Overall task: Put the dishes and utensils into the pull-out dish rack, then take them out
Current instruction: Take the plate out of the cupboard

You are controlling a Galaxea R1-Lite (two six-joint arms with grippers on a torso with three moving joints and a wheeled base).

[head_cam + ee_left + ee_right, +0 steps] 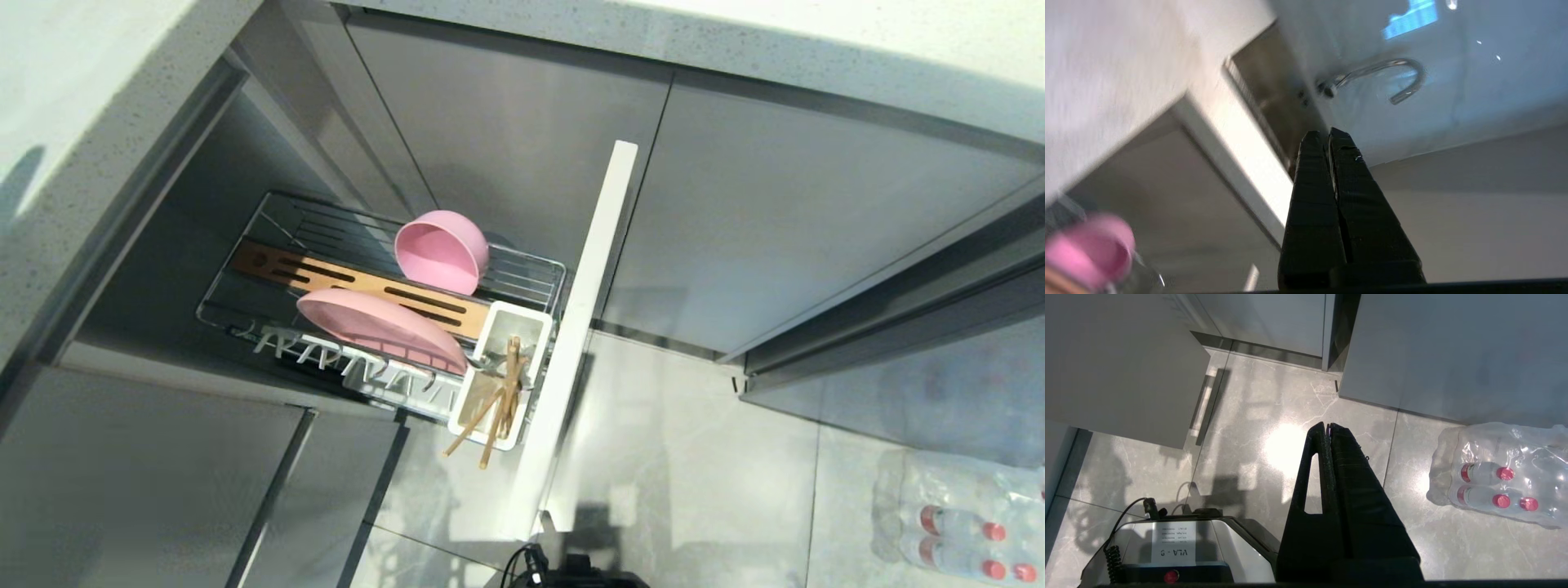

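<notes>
The pull-out dish rack (531,273) stands drawn out of the cabinet behind its pale front panel (588,310). A pink bowl (441,251) lies tipped on its side on the wires. A pink plate (380,327) leans in the white pronged tray. Wooden chopsticks (500,404) stick out of the white utensil cup (514,322); I cannot make out the spoon. Neither gripper shows in the head view. My left gripper (1327,132) is shut and empty, raised toward the counter, with a blurred pink dish (1090,249) off to one side. My right gripper (1327,425) is shut and empty, parked over the floor.
A speckled countertop (73,98) runs above the cabinet. A curved faucet (1384,75) shows beyond the left gripper. A wrapped pack of water bottles (1502,473) lies on the tiled floor. The robot's base (1167,547) sits below the right gripper.
</notes>
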